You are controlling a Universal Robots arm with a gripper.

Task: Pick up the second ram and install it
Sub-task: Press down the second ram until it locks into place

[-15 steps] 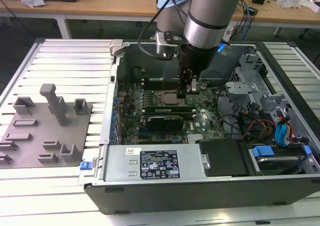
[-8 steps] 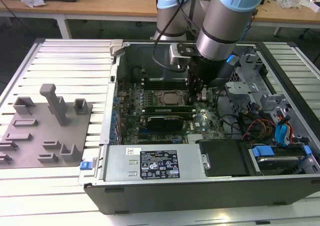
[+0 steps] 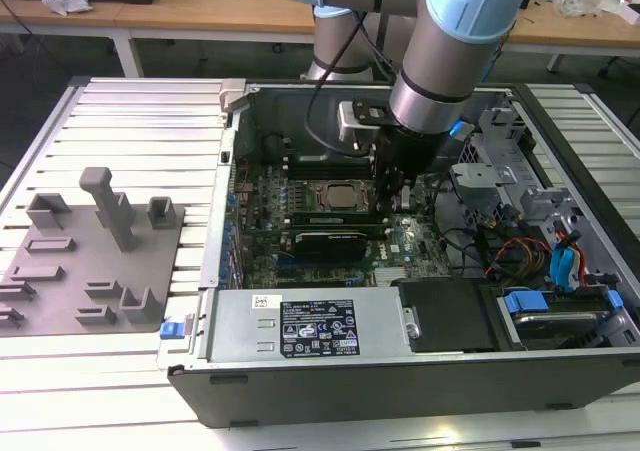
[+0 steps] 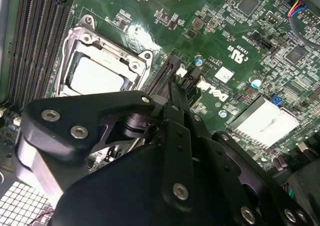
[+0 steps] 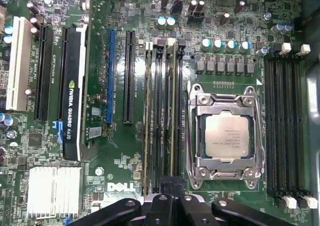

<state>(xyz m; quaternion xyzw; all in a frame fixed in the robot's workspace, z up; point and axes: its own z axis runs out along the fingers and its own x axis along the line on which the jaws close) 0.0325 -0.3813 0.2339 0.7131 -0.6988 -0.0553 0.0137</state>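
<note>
The gripper point(image 5: 172, 183), fingers closed together, presses on the second ram point(image 5: 172, 110), seated edge-on in a slot just beside the CPU socket point(image 5: 225, 136); off-centre pressure might leave one end unlatched.

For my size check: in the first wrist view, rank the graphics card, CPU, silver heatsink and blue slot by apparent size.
1. Graphics card
2. CPU, heatsink: look alike, so unranked
3. Blue slot, long but very narrow

Ram sticks point(image 5: 172, 110) in slots beside processor point(image 5: 226, 136)
</note>
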